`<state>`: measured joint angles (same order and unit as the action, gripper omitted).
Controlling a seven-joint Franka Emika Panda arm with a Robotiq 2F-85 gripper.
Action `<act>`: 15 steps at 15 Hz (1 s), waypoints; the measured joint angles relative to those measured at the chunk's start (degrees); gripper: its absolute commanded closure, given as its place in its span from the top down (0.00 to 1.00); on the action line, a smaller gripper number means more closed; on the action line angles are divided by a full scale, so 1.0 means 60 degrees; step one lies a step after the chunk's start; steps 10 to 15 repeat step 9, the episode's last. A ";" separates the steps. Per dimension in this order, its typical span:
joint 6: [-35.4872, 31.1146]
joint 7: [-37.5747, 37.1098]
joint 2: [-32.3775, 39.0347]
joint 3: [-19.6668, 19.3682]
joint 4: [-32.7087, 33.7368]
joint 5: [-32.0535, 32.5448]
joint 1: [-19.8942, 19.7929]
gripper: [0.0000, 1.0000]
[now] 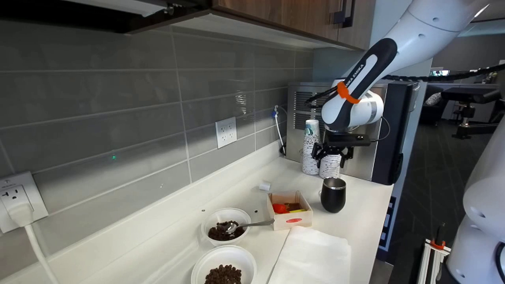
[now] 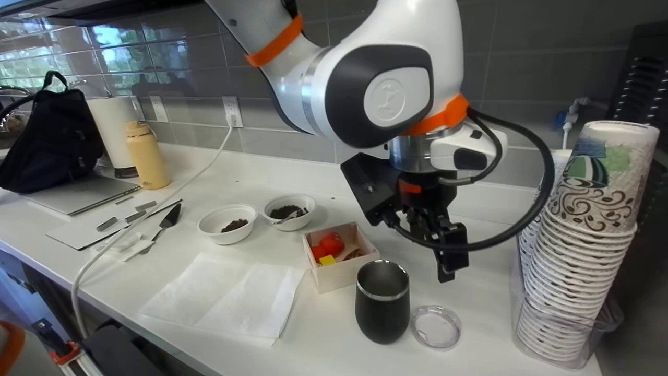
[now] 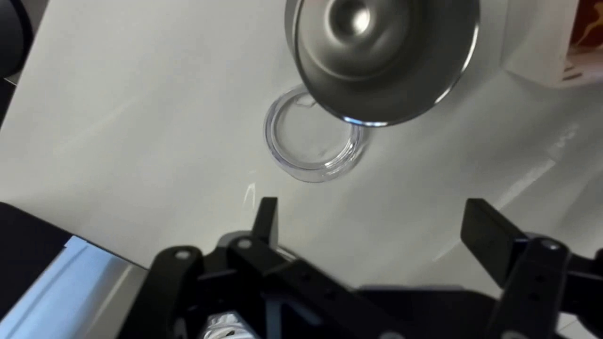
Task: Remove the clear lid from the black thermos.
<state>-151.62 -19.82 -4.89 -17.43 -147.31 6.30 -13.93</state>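
Observation:
The black thermos stands upright and uncovered on the white counter; it also shows in an exterior view. The wrist view looks down into its bare steel inside. The clear lid lies flat on the counter beside the thermos. In the wrist view the thermos rim overlaps part of the lid. My gripper is open and empty, with its two fingers wide apart. It hangs above the counter, higher than the thermos and toward the stacked cups, in an exterior view.
Tall stacks of paper cups stand close to the gripper, before a large steel and black machine. A small wooden box with red items sits next to the thermos. White paper towels and two bowls lie farther along.

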 measured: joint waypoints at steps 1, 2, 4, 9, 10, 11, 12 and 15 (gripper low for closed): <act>0.0362 -0.0074 -0.0356 0.0116 -0.0137 0.0258 -0.0057 1.00; 0.0727 -0.0097 -0.0734 0.0261 -0.0293 0.0449 -0.0120 1.00; 0.1384 -0.0099 -0.1478 0.0574 -0.0633 0.0642 -0.0233 1.00; 0.2515 -0.0057 -0.3168 0.1275 -0.1445 0.0687 -0.0528 1.00; 0.2515 -0.0057 -0.3168 0.1275 -0.1445 0.0687 -0.0528 1.00; 0.2515 -0.0057 -0.3168 0.1275 -0.1445 0.0687 -0.0528 1.00; 0.2515 -0.0057 -0.3168 0.1275 -0.1445 0.0687 -0.0528 1.00; 0.2515 -0.0057 -0.3168 0.1275 -0.1445 0.0687 -0.0528 1.00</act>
